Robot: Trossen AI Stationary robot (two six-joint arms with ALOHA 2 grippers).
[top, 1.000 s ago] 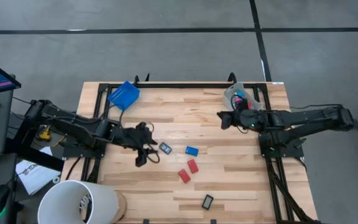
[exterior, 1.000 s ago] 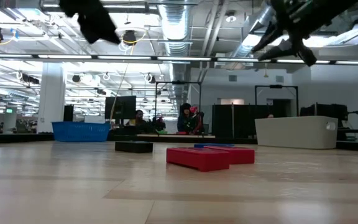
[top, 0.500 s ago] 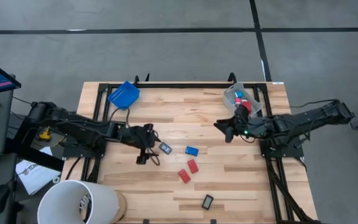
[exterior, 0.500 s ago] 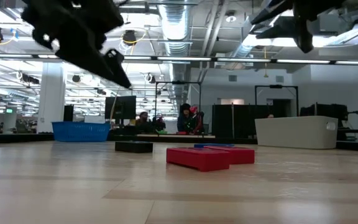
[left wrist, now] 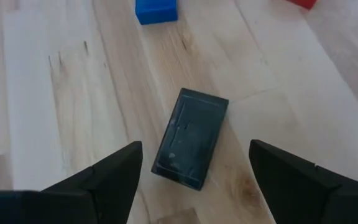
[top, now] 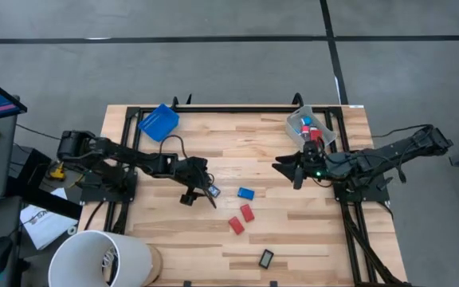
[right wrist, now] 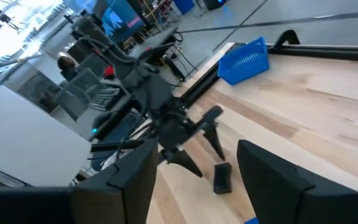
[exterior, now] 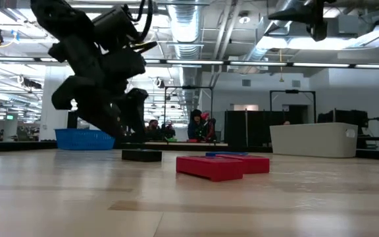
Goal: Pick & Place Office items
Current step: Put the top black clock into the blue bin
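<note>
Fingers of your left gripper point(left wrist: 194, 180) stand wide apart and empty, straddling the black rectangle point(left wrist: 190, 137), which lies flat on the wooden table point(left wrist: 55, 106) between and just ahead of the tips, turned at a slant to them. You seem to have lowered this pincer over the piece so that each finger can drop on 1 of its long sides; because of the slant, a slight wrist turn would likely seat the grip better. Just beyond the rectangle from the gripper lies a blue block point(left wrist: 156, 10), and farther out, 2 red blocks point(top: 241, 218) sit close together, with a second black rectangle point(top: 266, 257) well apart nearer the table edge. Your right gripper point(top: 292, 169) hangs above the table, fingers spread and holding nothing, just beside the clear bin point(top: 305, 124), which already holds a few small pieces, so it looks parked near the drop-off. The blue tray point(top: 158, 122) sits behind your left arm.
</note>
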